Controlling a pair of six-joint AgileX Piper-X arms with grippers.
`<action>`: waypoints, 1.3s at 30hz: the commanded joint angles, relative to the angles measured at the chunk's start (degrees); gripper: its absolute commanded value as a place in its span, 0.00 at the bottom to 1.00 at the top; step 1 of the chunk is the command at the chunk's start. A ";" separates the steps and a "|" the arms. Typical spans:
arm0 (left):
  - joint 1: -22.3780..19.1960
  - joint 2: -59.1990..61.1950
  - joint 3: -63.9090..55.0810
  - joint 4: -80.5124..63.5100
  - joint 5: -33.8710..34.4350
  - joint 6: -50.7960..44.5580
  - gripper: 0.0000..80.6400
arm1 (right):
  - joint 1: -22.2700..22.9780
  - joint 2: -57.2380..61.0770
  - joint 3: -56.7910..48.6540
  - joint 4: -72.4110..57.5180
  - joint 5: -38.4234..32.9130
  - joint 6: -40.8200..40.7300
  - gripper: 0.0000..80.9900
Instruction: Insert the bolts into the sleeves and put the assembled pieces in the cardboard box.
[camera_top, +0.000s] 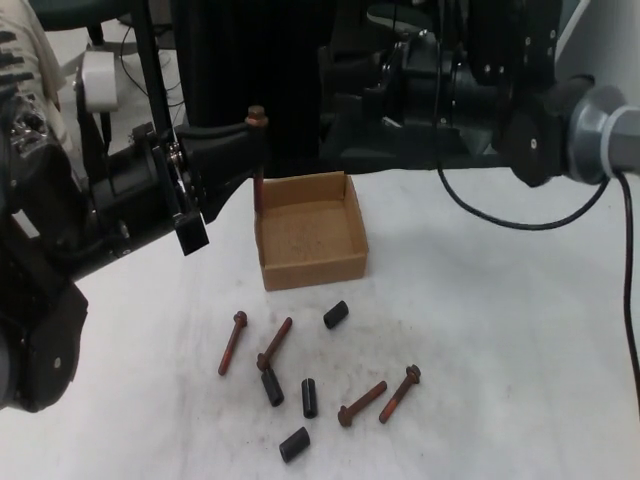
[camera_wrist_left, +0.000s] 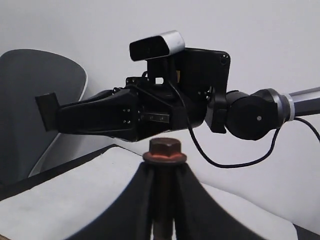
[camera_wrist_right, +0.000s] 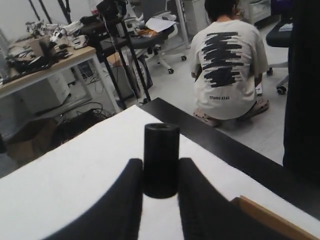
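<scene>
Overhead, loose bolts (camera_top: 233, 343), right gripper (camera_wrist_right: 161, 169) pinching sleeve (camera_wrist_right: 161, 150)

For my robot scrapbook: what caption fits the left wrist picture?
Left jaws hold a rusty bolt, with the other arm beyond it.

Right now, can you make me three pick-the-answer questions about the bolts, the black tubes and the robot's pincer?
1. Where do the loose bolts lie? A) on the table, in front of the cardboard box; B) inside the box; C) on a chair.
2. How many black sleeves lie on the table? A) two; B) four; C) six.
3. What does the left pincer hold? A) nothing; B) a sleeve; C) a bolt.
Answers: 1 A, they lie on the white top. 2 B, four lie among the bolts. 3 C, a hex head stands between its fingers.
</scene>
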 joint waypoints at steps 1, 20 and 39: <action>0.04 -0.24 -0.72 -1.35 -0.67 -0.02 0.00 | 1.16 -1.45 2.34 -2.23 3.29 1.28 0.01; 0.04 -0.24 -5.62 9.23 -3.54 7.96 0.00 | 10.42 -16.60 20.71 1.22 13.54 -4.39 0.01; 0.04 -0.24 -5.61 2.77 -3.54 2.49 0.00 | 18.93 -23.07 31.92 -9.49 35.21 1.12 0.01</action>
